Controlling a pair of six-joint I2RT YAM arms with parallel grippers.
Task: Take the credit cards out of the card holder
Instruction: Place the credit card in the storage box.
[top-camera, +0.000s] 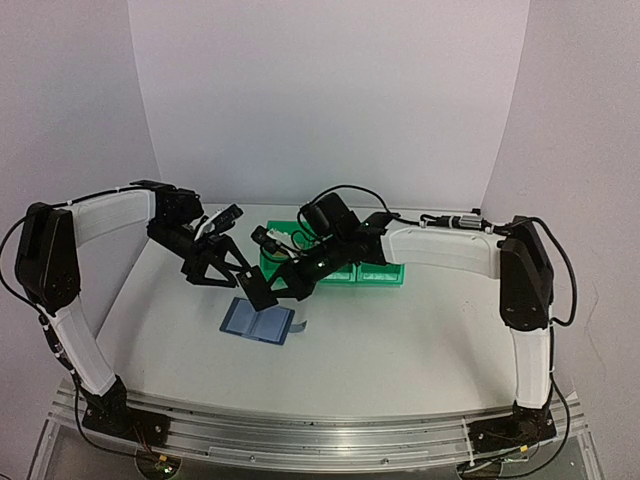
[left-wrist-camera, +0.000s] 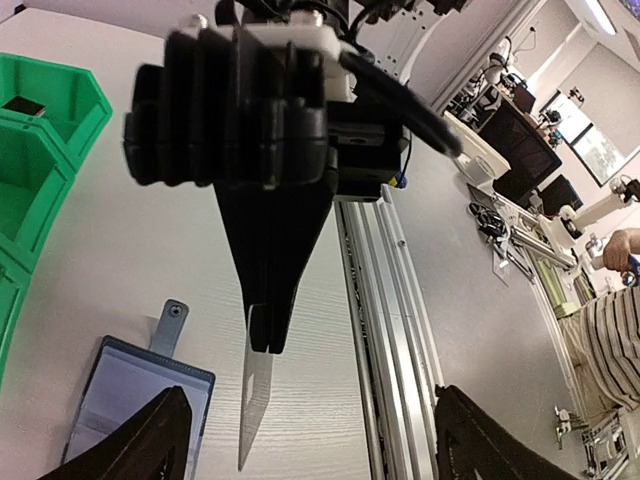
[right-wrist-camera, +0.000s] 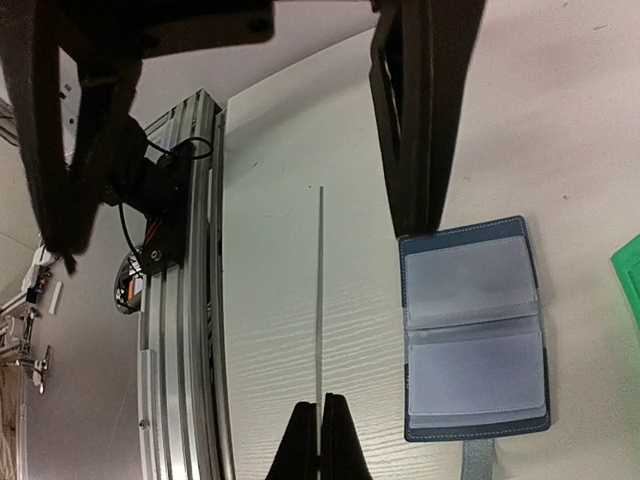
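My right gripper (right-wrist-camera: 320, 405) was clamped shut on one credit card (left-wrist-camera: 253, 400). It pinched one end, and the rest stuck out past my fingertips, edge-on to both wrist cameras, but the top view showed its black face. My left gripper (left-wrist-camera: 308, 400) was spread wide and held nothing. Its fingers (right-wrist-camera: 415, 150) stood on either side of the card, well apart from it.

The card holder (right-wrist-camera: 470, 330) lay open and flat on the table (top-camera: 400, 340), at about 6 o'clock from my right gripper in the top view, with nothing holding it. Its strap (left-wrist-camera: 170, 325) was loose and its pale sleeves (right-wrist-camera: 470, 285) faced up. I could not tell whether more cards sat inside them. The green bins (top-camera: 380, 272) were at about 2 o'clock from the holder.

I judged the step to be carrying this freed card away, perhaps by passing it to my left side. Thin, slick plastic would swivel in a tip pinch, so the squeeze needed to be firm and the travel slow. For a handover, my left fingers should meet the flat faces rather than the edges. They should be fully closed before my right let go. The card also needed to stay high enough not to snag the holder.
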